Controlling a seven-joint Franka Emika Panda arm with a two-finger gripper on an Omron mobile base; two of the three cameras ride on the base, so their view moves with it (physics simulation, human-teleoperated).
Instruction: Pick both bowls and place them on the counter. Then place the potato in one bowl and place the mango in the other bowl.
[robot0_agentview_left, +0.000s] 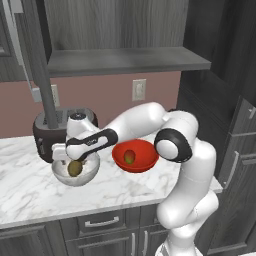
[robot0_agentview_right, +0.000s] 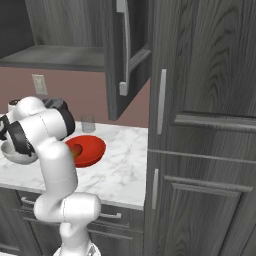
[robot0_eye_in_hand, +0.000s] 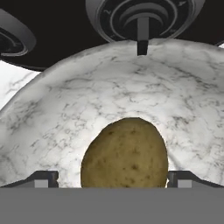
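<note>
Dark grey wood-grain cabinets are enclosing a kitchen corner with a dusty-pink back wall, and a white marble-patterned bench (robot0_agentview_left: 30, 185) is running above dark drawer fronts. A dark grey shelf board (robot0_agentview_left: 125, 60) is hanging above the bench, and a wall socket (robot0_agentview_left: 138, 89) is sitting on the pink wall below it. A dark round appliance (robot0_agentview_left: 46, 131) is standing at the back of the bench, just behind the marbled bowl (robot0_agentview_left: 75, 176). A clear glass (robot0_agentview_right: 88, 123) is standing near the wall in the right base view.

The two bowls are resting side by side on the bench. The red bowl (robot0_agentview_left: 136, 156) is holding the mango (robot0_agentview_left: 129, 157), which is lying near its middle. The marbled bowl is holding the potato (robot0_agentview_left: 75, 168), which in the hand view (robot0_eye_in_hand: 124, 155) is lying on the bowl's inner floor.

The white arm is reaching leftward over the bench, and the end effector (robot0_agentview_left: 74, 161) is hanging directly above the marbled bowl. In the hand view its two fingertips (robot0_eye_in_hand: 43, 178) are standing wide apart, one on either side of the potato with a gap showing at each side, so the jaws are clamping on nothing.
</note>
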